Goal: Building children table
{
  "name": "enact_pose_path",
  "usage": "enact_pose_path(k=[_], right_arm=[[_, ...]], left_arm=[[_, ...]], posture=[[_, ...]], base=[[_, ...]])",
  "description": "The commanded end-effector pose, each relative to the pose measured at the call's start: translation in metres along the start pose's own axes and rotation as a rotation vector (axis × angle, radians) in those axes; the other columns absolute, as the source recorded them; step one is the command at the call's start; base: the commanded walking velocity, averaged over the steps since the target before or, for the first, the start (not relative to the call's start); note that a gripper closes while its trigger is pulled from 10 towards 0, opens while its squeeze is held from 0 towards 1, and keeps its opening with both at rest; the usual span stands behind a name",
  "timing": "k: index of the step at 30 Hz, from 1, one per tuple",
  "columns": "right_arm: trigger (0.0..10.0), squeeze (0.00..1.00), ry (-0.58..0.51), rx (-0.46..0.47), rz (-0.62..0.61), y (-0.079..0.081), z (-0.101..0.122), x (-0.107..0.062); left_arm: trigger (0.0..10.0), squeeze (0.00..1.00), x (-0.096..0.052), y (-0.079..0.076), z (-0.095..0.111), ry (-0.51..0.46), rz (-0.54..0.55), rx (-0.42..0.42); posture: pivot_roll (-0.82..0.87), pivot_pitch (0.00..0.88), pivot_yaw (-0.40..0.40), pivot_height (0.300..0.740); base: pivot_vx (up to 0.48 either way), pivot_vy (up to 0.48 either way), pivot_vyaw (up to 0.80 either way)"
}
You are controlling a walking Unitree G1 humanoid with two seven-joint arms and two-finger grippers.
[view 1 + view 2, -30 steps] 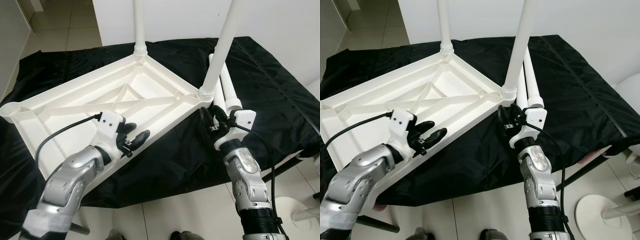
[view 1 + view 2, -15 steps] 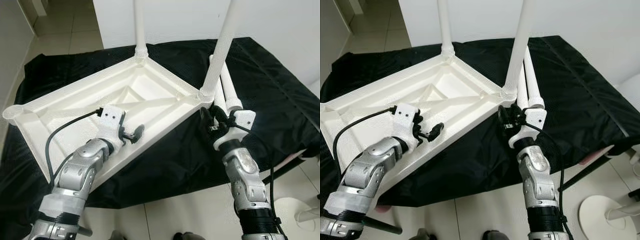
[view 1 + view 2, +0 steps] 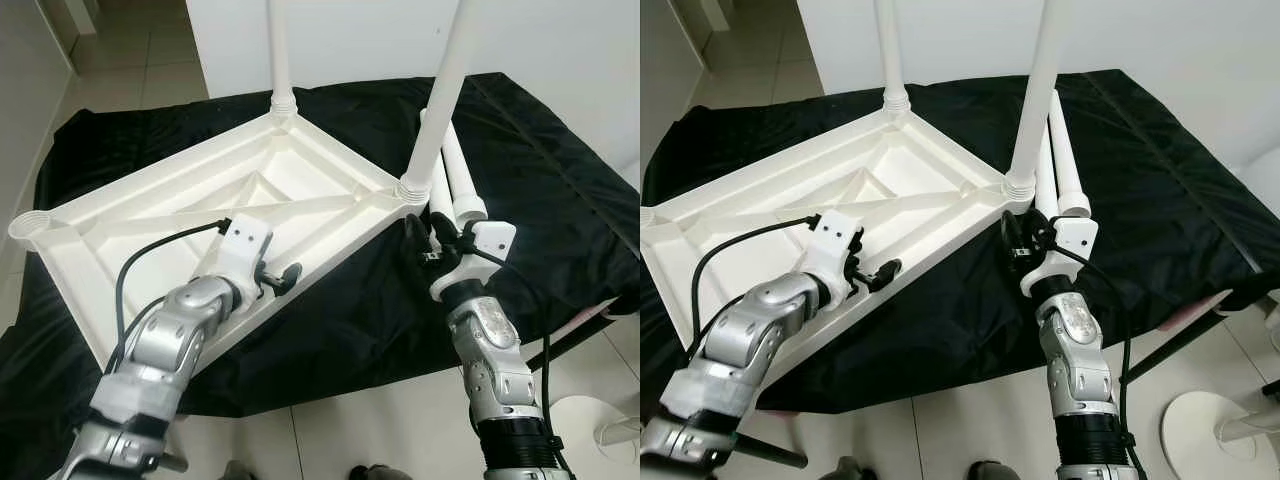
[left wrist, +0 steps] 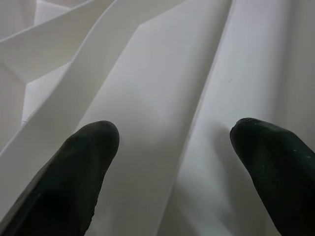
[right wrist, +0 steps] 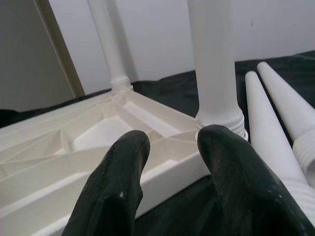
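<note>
Left gripper (image 3: 282,277) is over the near long rim of the upturned white table top (image 3: 150,215), fingers spread apart with nothing between them. In the left wrist view the two black fingertips (image 4: 81,169) stand wide of each other above the white ribbed underside of the top; whether they touch the plastic cannot be told.

Right gripper (image 3: 432,240) sits just in front of the near right corner of the table top, close to the base of the fitted leg there. The right wrist view shows its fingers (image 5: 118,182) with a narrow gap between them and nothing in that gap; the threaded collar of the leg lies just beyond them.

Table top lies upside down on a surface draped with black cloth (image 3: 540,170), set at an angle, ribs and diagonal braces facing up. Two white legs are fitted and stand upright: one at the far corner (image 3: 278,50), one at the near right corner (image 3: 440,100). The corner socket at the robot's far left (image 3: 28,222) is open, with no leg in it.

Two loose white legs (image 3: 455,185) lie side by side on the cloth, just right of the near right corner, threaded ends toward the robot and close beside the right gripper.

Pale tiled floor (image 3: 350,420) below the surface edge; a white round base (image 3: 1200,425) stands on it at lower right.
</note>
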State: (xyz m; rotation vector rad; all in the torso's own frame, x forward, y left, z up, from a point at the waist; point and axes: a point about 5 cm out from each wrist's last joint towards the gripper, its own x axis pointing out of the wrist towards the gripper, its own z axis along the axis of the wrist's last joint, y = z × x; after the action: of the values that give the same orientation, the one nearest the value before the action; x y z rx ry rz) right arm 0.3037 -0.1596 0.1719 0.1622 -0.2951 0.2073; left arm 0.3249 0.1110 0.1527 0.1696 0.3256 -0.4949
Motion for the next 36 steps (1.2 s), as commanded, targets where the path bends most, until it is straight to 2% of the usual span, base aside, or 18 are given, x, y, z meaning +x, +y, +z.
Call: enact_pose_path(k=[1,4,5,6,7,8,9,10,11,19,28,35,36], right_arm=[[10.0,0.0,-0.004,-0.01,-0.011,-0.002,0.0,-0.001],[10.0,0.0,-0.004,-0.01,-0.012,-0.002,0.0,-0.001],[10.0,0.0,-0.004,-0.01,-0.013,-0.002,0.0,-0.001],[10.0,0.0,-0.004,-0.01,-0.012,-0.002,0.0,0.0],[10.0,0.0,-0.004,-0.01,-0.012,-0.002,0.0,0.0],[10.0,0.0,-0.003,-0.009,-0.011,-0.002,-0.001,0.001],[10.0,0.0,-0.003,-0.01,-0.01,-0.001,-0.001,0.001],[10.0,0.0,-0.003,-0.01,-0.01,-0.001,-0.001,0.001],[10.0,0.0,-0.003,-0.009,-0.009,-0.001,-0.001,0.001],[10.0,0.0,-0.006,-0.004,-0.008,0.002,-0.001,0.002],[10.0,0.0,-0.01,0.002,-0.018,0.003,-0.002,0.003],[10.0,0.0,-0.015,0.008,-0.024,0.004,-0.002,0.004],[10.0,0.0,-0.015,0.004,-0.023,0.005,-0.002,0.004]], left_arm=[[10.0,0.0,0.0,0.011,-0.009,0.051,0.165,0.001],[10.0,0.0,-0.001,0.011,-0.01,0.06,0.173,-0.035],[10.0,0.0,-0.001,0.01,-0.011,0.055,0.17,-0.071],[9.4,0.0,-0.001,0.01,-0.012,0.06,0.187,-0.095],[9.4,0.0,-0.001,0.01,-0.012,0.06,0.187,-0.095],[2.9,0.0,-0.001,0.011,-0.013,0.072,0.214,-0.112],[1.2,0.0,0.0,0.012,-0.014,0.083,0.226,-0.123],[1.2,0.0,0.0,0.012,-0.014,0.083,0.226,-0.123],[0.0,0.0,0.0,0.012,-0.014,0.086,0.227,-0.132],[0.0,0.0,0.002,0.019,-0.008,0.082,0.319,-0.142],[0.0,0.0,0.009,0.012,0.005,0.03,0.385,-0.147],[0.0,0.0,0.013,0.007,0.012,-0.008,0.428,-0.118],[8.7,0.0,0.015,0.005,0.016,-0.029,0.417,-0.119]], posture=[[-0.05,0.098,0.063,0.74],[-0.05,0.097,0.06,0.74],[-0.05,0.097,0.058,0.74],[-0.05,0.097,0.058,0.74],[-0.05,0.097,0.058,0.74],[-0.05,0.097,0.057,0.74],[-0.04,0.095,0.057,0.74],[-0.04,0.095,0.057,0.74],[-0.04,0.095,0.057,0.74],[-0.04,0.097,0.059,0.74],[-0.04,0.099,0.068,0.74],[-0.04,0.097,0.071,0.74],[-0.04,0.098,0.072,0.74]], base=[[0.0,0.0,0.0],[0.0,0.0,0.0],[0.0,0.0,0.0],[0.0,0.0,0.0],[0.0,0.0,0.0],[0.0,0.0,0.0],[0.0,0.0,0.0],[0.0,0.0,0.0],[0.0,0.0,0.0],[0.0,0.0,0.0],[0.0,0.0,0.0],[0.0,0.0,0.0],[0.0,0.0,0.0]])
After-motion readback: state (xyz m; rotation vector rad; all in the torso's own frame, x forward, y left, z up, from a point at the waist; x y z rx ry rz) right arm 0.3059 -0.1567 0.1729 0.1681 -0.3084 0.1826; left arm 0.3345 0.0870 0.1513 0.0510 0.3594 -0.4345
